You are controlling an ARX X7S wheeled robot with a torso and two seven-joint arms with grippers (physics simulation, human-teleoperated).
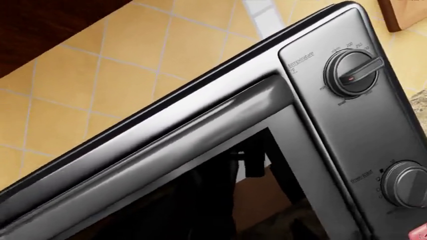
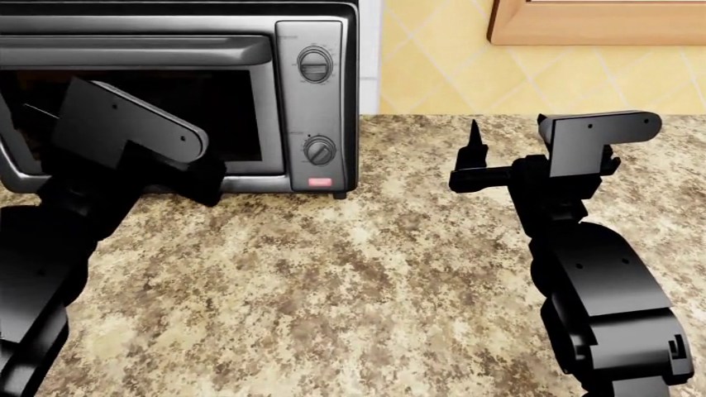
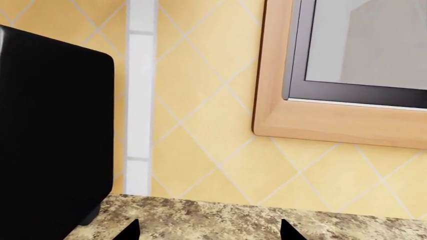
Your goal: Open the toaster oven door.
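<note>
The toaster oven (image 2: pixel 177 95) stands at the back left of the speckled tabletop (image 2: pixel 364 281), against the yellow tiled wall (image 2: pixel 441 74). Its door (image 2: pixel 132 107) is shut, dark glass upright, with the long bar handle (image 2: pixel 132 51) running along the top edge. Two knobs (image 2: pixel 316 64) and a small red button (image 2: pixel 320 182) sit on the panel beside the door.

The left hand (image 2: pixel 204 178) is raised in front of the door glass; I cannot tell whether its fingers are apart or together. The right hand (image 2: pixel 477 161) hovers over the tabletop, well apart from the oven, with its fingers spread apart and nothing between them. A wooden frame (image 2: pixel 596 25) hangs on the wall at the upper right.
</note>
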